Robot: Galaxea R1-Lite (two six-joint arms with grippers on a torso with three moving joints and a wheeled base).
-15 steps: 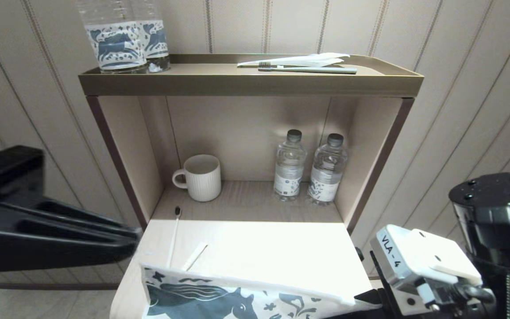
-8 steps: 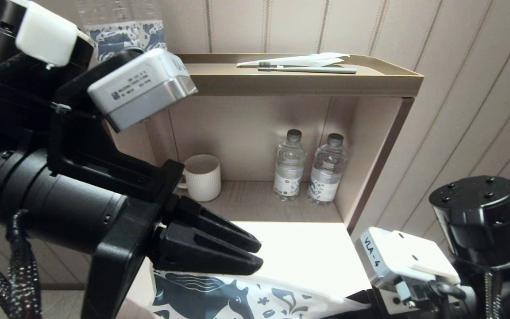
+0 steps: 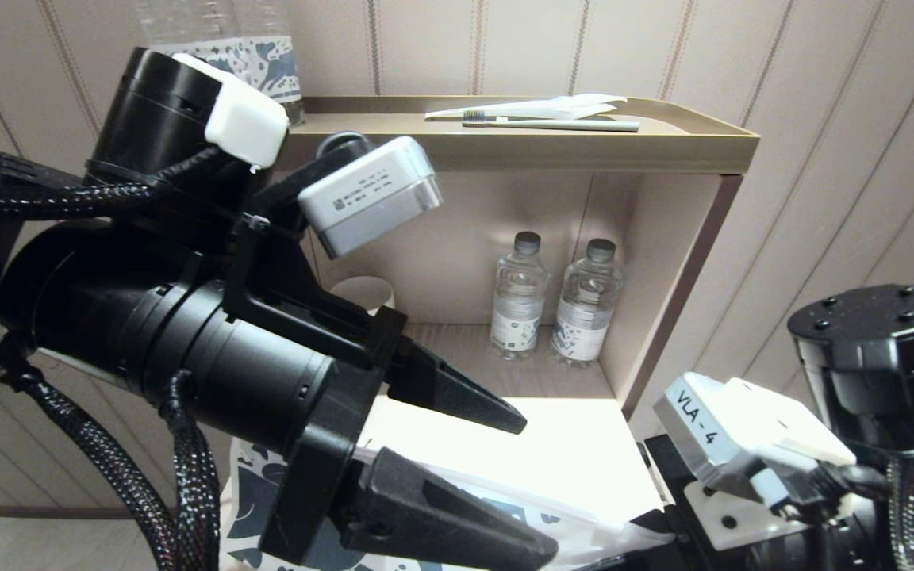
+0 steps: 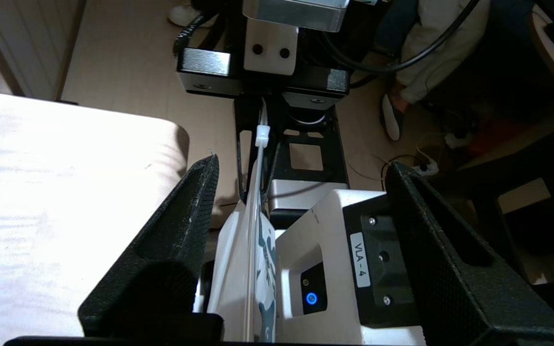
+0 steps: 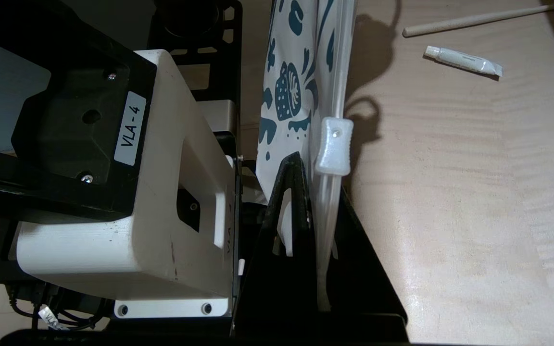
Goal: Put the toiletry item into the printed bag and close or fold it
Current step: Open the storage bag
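Observation:
The printed bag stands on edge at the near side of the light wooden tabletop. My right gripper is shut on its top edge, just behind the white slider. My left gripper hangs open above the bag, jaws wide apart. In the left wrist view the bag runs edge-on between the left gripper's fingers without touching them. The white toothbrush handle lies on the table beyond the bag; my left arm hides it in the head view.
A small white tube lies near the toothbrush. The shelf behind holds two water bottles and a mug. On the top tray lie a grey-green toothbrush and horse-label bottles.
My left arm has swung in from the left over the table and bag, and its jaws have opened wide. The right gripper keeps holding the bag.

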